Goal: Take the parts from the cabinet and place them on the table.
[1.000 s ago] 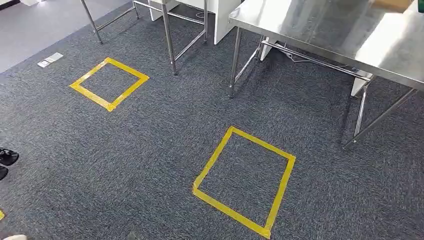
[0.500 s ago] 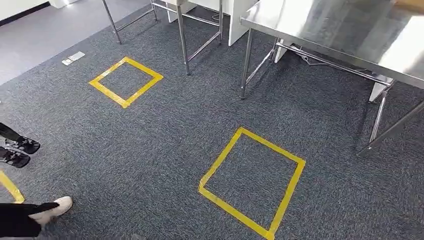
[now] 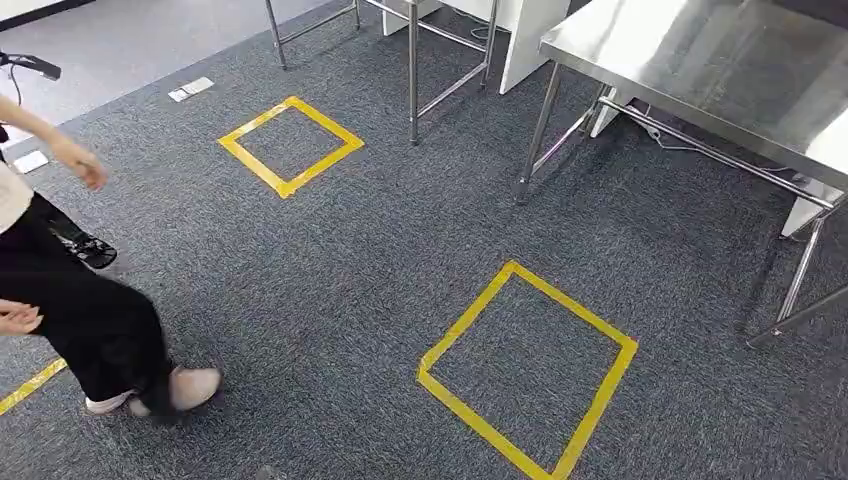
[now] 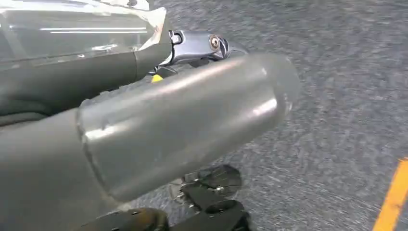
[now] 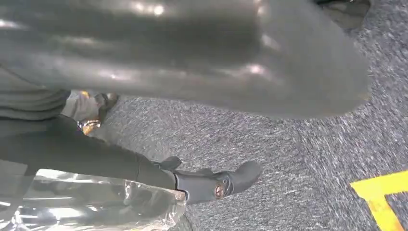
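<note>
No legible text or labels.

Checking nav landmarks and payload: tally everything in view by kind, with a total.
Yellow tape squares: 2
Yellow tape strip, cut off by the frame edge: 1
Steel tables: 2
Floor plates: 2
Person: 1
Total: 8

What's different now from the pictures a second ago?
The camera has turned: the whole floor view slid right, so the yellow squares and the steel table only seem to shift. A person in black trousers has walked into view on the left, where earlier just shoes showed. Nothing on the floor itself visibly moved.
</note>
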Controlling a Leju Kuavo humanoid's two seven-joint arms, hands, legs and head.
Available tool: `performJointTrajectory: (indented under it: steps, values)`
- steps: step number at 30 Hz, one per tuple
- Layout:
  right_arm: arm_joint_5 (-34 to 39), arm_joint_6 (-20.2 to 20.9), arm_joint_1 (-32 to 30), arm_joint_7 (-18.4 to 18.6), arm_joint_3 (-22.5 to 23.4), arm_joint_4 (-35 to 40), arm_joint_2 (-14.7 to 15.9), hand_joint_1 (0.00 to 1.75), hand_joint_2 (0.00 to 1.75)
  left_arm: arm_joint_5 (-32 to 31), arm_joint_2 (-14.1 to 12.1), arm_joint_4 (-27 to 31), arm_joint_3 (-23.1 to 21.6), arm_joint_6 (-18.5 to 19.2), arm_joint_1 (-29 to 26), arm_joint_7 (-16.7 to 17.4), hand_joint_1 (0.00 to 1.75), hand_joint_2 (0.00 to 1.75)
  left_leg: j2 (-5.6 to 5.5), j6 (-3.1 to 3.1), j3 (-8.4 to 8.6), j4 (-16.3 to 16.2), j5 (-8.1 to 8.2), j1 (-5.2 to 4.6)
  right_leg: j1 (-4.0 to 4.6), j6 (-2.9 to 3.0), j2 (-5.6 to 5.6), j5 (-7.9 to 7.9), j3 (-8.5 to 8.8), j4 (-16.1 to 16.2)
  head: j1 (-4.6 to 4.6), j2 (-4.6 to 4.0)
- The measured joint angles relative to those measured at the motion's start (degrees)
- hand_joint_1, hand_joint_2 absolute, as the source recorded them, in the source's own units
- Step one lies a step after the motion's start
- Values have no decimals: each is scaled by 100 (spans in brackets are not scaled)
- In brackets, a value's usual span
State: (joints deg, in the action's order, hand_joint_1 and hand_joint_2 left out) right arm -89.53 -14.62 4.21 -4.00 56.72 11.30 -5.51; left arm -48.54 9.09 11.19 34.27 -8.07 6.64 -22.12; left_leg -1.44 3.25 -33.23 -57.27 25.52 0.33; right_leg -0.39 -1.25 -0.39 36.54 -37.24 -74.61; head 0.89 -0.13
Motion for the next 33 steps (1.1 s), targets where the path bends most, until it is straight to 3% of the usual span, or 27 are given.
performJointTrajectory:
  steps: [1,3,4,5,8,9,10,11,13,14,15,16,18,19,20,23,24,25,27,29,30,31,33]
  values:
    - [0,0,-2,2,-7,2,2,0,0,-4,0,0,0,0,-6,9,0,0,-49,-6,0,-4,-7,0,-4,-55,1,-153,148,281,-6,0]
    - [0,0,7,2,-28,2,13,0,0,-4,7,0,0,7,0,15,0,0,-136,-34,7,-7,-24,3,-34,-144,52,-571,651,1286,-4,0]
    - [0,-2,7,2,-42,0,17,0,0,-4,11,0,0,7,4,15,0,0,-175,-55,3,-8,-34,1,-62,-150,171,-705,871,1743,-11,0]
    - [-2,-2,8,2,-55,2,15,0,0,-4,11,0,0,9,8,15,0,0,-203,-95,-2,-33,-30,-46,-7,-97,180,-723,847,1824,-9,0]
    - [0,-15,5,17,-118,0,13,0,0,-4,13,0,0,9,-3,17,0,0,-241,-192,-20,-1,-65,-9,32,-2,121,-751,837,1811,0,0]
    - [0,-20,12,18,-133,0,7,0,0,-4,11,0,0,9,-3,17,0,0,-269,-228,-49,-23,-70,-6,-50,67,85,-796,877,1849,-9,0]
    - [0,-24,21,20,-144,2,6,0,0,-7,7,0,0,9,-4,20,0,0,-164,-245,-108,-134,27,6,-59,93,49,-819,882,1863,5,0]
    - [2,-35,18,24,-149,2,-2,0,0,-22,9,0,0,9,-1,24,0,0,-27,-269,-228,-424,255,3,-61,152,31,-832,869,1862,40,0]
    - [2,-37,-11,52,-149,2,0,0,0,-76,9,0,-2,9,6,30,0,0,59,-322,-646,-1364,742,40,-30,185,-67,-831,859,1858,35,0]
    - [2,-37,-17,61,-149,2,2,0,0,-81,9,0,-2,9,4,35,0,0,76,-342,-812,-1716,859,48,-26,185,-104,-831,849,1853,48,0]
    - [2,-43,-17,68,-151,2,2,0,0,-85,9,-2,-2,11,-1,42,0,0,99,-351,-864,-1833,843,52,-23,184,-137,-830,845,1851,42,0]
    - [2,-54,-16,68,-153,2,0,0,0,-83,9,0,-4,9,-2,46,0,0,114,-355,-788,-1692,713,64,-23,183,-170,-829,847,1851,44,0]
    - [0,-63,-13,59,-188,2,-11,0,0,-74,2,0,-2,7,2,46,0,0,190,-343,-295,-781,244,81,-25,179,-224,-823,866,1850,44,0]
    - [0,-65,-10,53,-223,2,-13,0,0,-72,0,0,-2,4,5,39,0,0,311,-316,-19,-286,69,82,-21,159,-243,-811,877,1849,48,0]
    - [0,-68,-10,44,-258,2,-11,0,0,-70,-2,0,-2,0,17,31,0,0,421,-312,80,-58,122,34,51,123,-264,-787,867,1828,46,0]
    - [-2,-68,-7,35,-330,2,-7,0,0,-63,-4,0,-2,-9,-1,26,0,0,285,-215,33,-66,94,-15,52,54,-353,-797,847,1854,22,0]
    - [-2,-68,2,33,-367,2,-7,0,0,-59,-4,0,-2,-11,-9,26,0,0,242,-160,44,-12,62,-15,66,2,-390,-785,865,1852,29,0]
    - [-2,-68,2,33,-398,2,-2,0,0,-57,5,0,0,-15,-13,26,0,0,225,-102,72,37,15,28,42,-30,-320,-723,814,1773,31,0]
    - [0,-63,-8,33,-446,0,-4,0,0,-50,7,0,2,-46,-4,28,0,0,168,-39,45,49,-6,23,12,14,-77,-365,533,1147,0,0]
    - [0,-61,-32,35,-485,-2,-2,0,0,-48,18,0,2,-52,-13,28,0,0,80,-26,17,46,-15,14,0,29,-12,10,80,202,0,0]
    - [0,-57,-42,39,-509,-2,4,0,0,-48,18,0,2,-57,-28,28,0,0,36,-26,13,44,-20,13,-2,-7,0,36,-17,-8,0,0]
    - [0,-46,-52,46,-531,-2,13,0,0,-48,18,0,4,-57,-52,26,0,0,-1,-29,14,41,-22,13,-11,-53,2,-55,38,106,5,0]
    - [2,-28,-52,48,-544,0,24,0,0,-48,31,-2,4,-57,-68,28,0,0,-85,-48,23,36,-33,20,-40,-162,17,-449,471,969,2,0]
